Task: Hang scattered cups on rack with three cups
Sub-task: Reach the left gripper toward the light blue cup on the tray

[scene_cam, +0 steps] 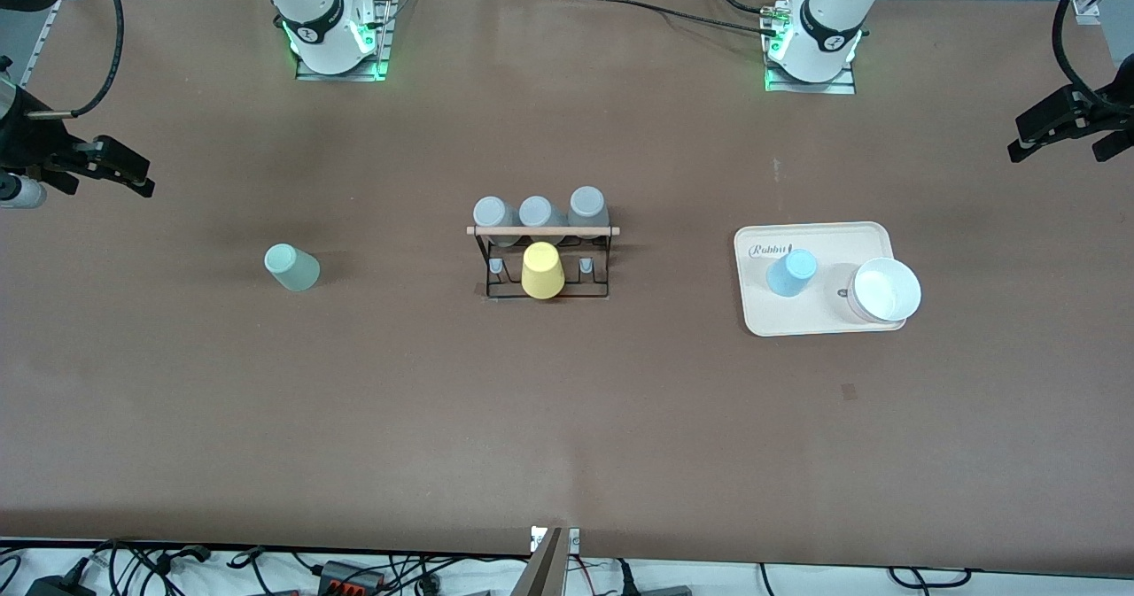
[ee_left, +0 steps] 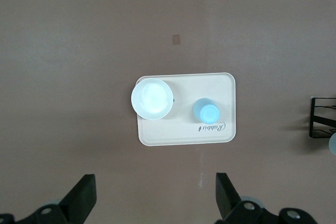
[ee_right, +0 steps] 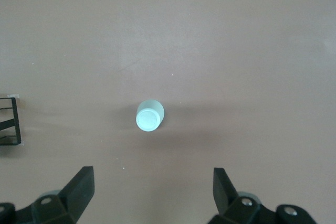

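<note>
The pale mint green cup (scene_cam: 291, 267) stands alone on the table toward the right arm's end; it also shows in the right wrist view (ee_right: 149, 116). The light blue cup (scene_cam: 791, 272) stands on the beige tray (scene_cam: 824, 323) toward the left arm's end, also in the left wrist view (ee_left: 206, 112). The black wire rack (scene_cam: 542, 230) with a wooden rod stands mid-table. My right gripper (scene_cam: 133, 174) is open and empty high over the table's end, also seen in its wrist view (ee_right: 152, 195). My left gripper (scene_cam: 1063, 140) is open and empty high over the tray's end, also seen in its wrist view (ee_left: 156, 198).
Three grey cups (scene_cam: 538, 212) hang on the rack's row farther from the front camera. A yellow cup (scene_cam: 541, 270) sits on the middle peg of the nearer row. A white bowl (scene_cam: 886, 290) sits on the tray beside the blue cup.
</note>
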`<state>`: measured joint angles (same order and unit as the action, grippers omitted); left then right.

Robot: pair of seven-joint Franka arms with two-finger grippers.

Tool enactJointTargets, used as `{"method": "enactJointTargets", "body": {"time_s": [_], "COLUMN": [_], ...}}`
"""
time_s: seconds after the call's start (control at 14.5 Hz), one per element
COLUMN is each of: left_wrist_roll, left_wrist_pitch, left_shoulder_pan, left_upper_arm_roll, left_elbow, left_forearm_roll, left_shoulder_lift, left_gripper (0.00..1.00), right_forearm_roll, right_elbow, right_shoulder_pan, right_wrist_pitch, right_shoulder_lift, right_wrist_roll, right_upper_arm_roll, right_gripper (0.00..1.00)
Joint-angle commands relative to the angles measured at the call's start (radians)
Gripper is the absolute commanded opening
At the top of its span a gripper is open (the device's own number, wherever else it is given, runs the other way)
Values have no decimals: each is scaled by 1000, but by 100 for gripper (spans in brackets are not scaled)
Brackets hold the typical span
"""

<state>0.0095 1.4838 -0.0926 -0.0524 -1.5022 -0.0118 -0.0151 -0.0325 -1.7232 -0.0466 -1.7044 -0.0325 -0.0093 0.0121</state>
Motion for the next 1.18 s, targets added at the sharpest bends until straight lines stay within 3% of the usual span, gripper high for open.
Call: {"method": "enactJointTargets", "body": {"time_s": [0.0, 0.35, 0.55, 0.97, 1.11], "left_wrist_roll": [6, 1, -25, -170, -201], "left_wrist_pitch": [-8, -11, 32, 458, 590], "left_shoulder_pan": [2, 8, 25, 47, 57], "left_upper_arm_roll": [-3, -6, -7, -69, -92], "left_elbow": [19, 7, -53, -441, -530], "left_forearm_roll": [18, 1, -13, -22, -23], "left_shoulder_lift": [26, 63, 109, 109, 138], "left_gripper": [100, 100, 100, 100, 100], "right_forearm_roll": [-3, -3, -1, -1, -1], "right_elbow": [-24, -27, -27, -26, -26], "right_shoulder_pan": [-12, -12, -12, -13, -12], "right_wrist_pitch": [8, 8, 8, 8, 9], "right_shoulder_lift": [-32, -41, -41, -41, -41], "right_wrist_roll": [-5, -6, -6, -6, -5], "right_upper_arm_roll": [9, 9, 9, 9, 9], "right_gripper": [100, 100, 100, 100, 100]}}
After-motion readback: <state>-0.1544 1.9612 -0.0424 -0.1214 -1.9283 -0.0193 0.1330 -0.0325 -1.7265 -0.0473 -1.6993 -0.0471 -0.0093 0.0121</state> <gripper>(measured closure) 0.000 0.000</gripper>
